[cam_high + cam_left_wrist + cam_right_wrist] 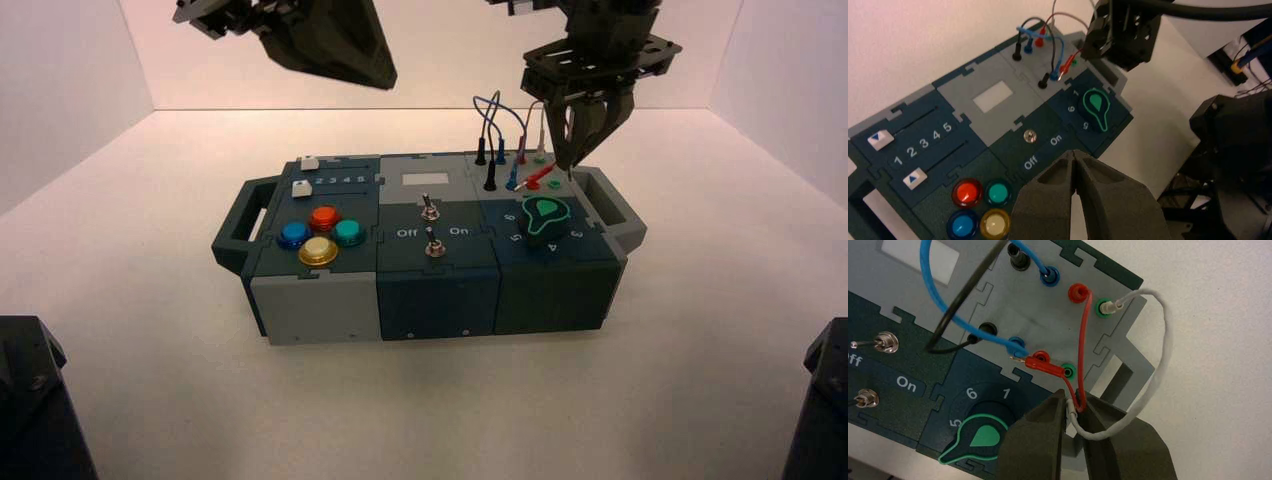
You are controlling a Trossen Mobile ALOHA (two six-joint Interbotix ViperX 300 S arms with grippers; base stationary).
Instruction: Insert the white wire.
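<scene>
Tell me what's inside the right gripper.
Above the sockets, the right gripper holds one end of the white wire; a bend of the red wire shows at its fingertips. The held plug's tip is hidden.

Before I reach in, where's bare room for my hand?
Room: in front of the box; outside its left handle. Crowded: right-rear sockets, amid white wire, red wire, right claw. Left claw hangs above the rear.

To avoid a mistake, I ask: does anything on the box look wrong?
Yes: the red plug lies aslant by the near red socket, metal tip bare. Its red wire loops at the right gripper, which holds the white wire, so it may be snagged. The left gripper hangs above the box.
</scene>
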